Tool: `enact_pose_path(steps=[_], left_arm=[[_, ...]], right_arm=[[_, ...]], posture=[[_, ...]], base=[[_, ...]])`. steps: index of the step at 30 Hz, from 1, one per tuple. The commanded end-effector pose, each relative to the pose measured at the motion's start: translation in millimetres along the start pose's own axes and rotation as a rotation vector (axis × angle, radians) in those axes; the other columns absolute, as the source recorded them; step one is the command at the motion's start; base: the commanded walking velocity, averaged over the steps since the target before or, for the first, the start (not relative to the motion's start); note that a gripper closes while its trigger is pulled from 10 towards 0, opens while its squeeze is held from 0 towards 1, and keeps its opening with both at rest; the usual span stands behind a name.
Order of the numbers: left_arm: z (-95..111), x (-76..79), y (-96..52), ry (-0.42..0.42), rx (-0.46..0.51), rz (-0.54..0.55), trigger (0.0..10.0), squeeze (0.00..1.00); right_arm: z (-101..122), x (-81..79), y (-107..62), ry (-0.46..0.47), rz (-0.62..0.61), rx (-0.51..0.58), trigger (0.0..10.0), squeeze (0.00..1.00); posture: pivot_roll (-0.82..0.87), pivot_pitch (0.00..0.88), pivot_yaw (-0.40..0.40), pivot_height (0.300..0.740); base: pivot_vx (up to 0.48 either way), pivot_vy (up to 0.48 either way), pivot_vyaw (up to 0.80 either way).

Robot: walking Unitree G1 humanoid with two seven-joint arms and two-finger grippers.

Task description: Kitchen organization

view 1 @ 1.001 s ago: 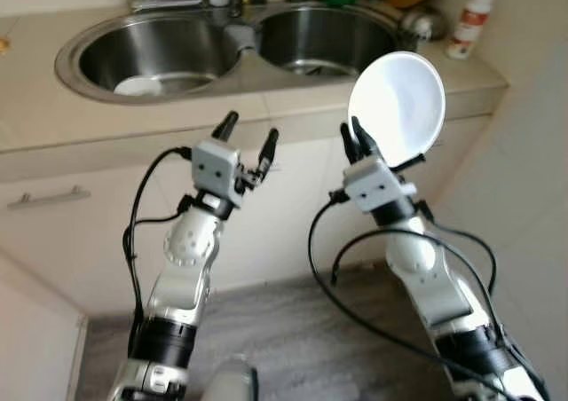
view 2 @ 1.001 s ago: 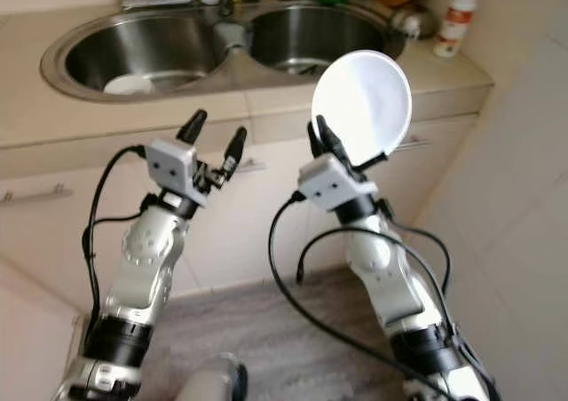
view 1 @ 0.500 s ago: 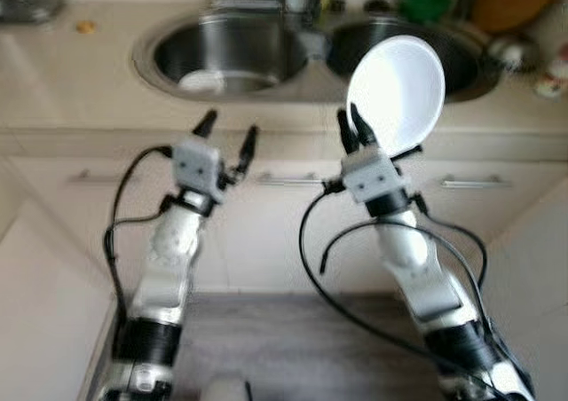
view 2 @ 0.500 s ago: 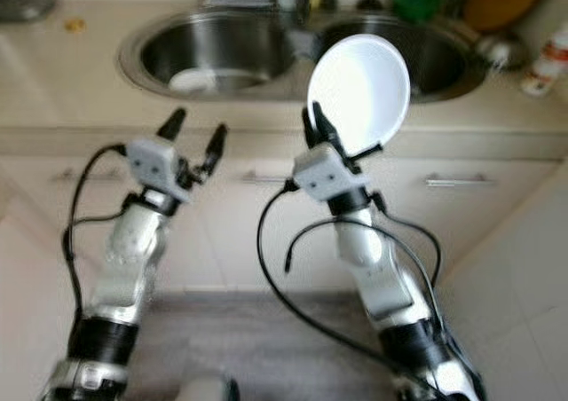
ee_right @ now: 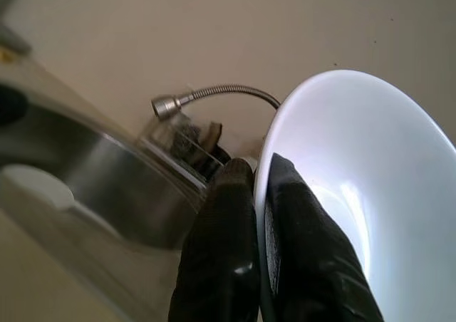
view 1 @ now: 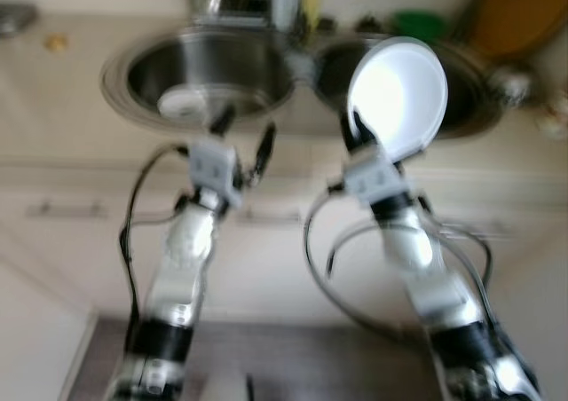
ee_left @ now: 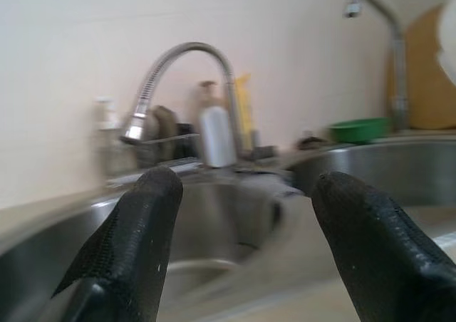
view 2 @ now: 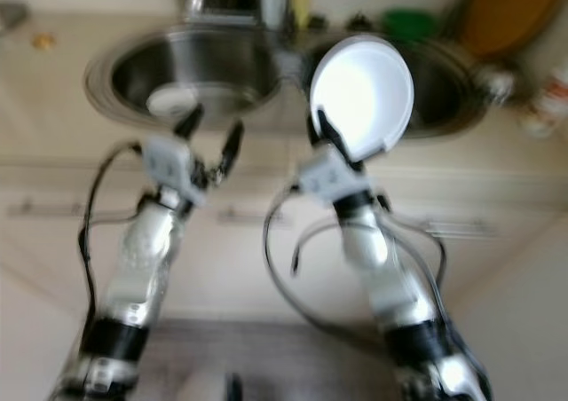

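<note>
Head views, blurred: right gripper raised in front of the double sink, fingers pinched on the rim of a white bowl, held upright and tilted, above the counter edge before the right basin. Left gripper up beside it, fingers apart, nothing btwn them, before the left basin; a white dish lies in that basin. Green bowl and orange board at the back. Left wrist view: two black fingers spread wide, faucet and bottles behind the sink. Right wrist view: fingers clamped tight on the bowl rim, one each side; flexible faucet behind.
</note>
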State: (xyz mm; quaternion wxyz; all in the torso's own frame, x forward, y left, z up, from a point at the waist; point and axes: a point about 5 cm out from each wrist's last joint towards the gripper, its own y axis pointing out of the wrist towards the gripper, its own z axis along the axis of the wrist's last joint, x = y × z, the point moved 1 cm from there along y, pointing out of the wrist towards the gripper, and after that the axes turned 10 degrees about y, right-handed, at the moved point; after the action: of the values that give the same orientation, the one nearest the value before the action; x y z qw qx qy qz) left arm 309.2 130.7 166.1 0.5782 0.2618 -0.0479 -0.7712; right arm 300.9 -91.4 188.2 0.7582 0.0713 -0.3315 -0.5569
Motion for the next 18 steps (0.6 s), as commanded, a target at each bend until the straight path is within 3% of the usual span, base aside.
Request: enact_pose_path(steps=[1,3,8,18], left_arm=[[5.0,8.4,4.2,-0.012,0.024,-0.023,10.0,0.0],[4.8,8.4,4.1,-0.012,0.025,-0.022,10.0,0.0],[5.3,8.4,4.5,-0.011,0.028,-0.022,10.0,0.0],[4.8,6.7,5.5,-0.004,0.021,-0.009,10.0,0.0]], right_arm=[[-2.2,11.0,-3.7,0.009,-0.04,-0.002,10.0,0.0],[-5.1,12.2,-3.1,-0.008,-0.038,-0.026,10.0,0.0],[-4.7,13.4,-2.7,-0.005,-0.047,-0.019,10.0,0.0],[-19.9,22.7,-3.1,0.058,-0.124,-0.122,10.0,0.0]], posture=[[0.14,0.0,-0.045,0.74],[0.14,0.0,-0.044,0.74],[0.14,0.0,-0.044,0.74],[0.15,0.0,-0.044,0.74]], base=[[0.326,0.0,0.8],[0.326,0.0,0.0],[0.31,0.0,0.74],[0.049,0.0,0.0]])
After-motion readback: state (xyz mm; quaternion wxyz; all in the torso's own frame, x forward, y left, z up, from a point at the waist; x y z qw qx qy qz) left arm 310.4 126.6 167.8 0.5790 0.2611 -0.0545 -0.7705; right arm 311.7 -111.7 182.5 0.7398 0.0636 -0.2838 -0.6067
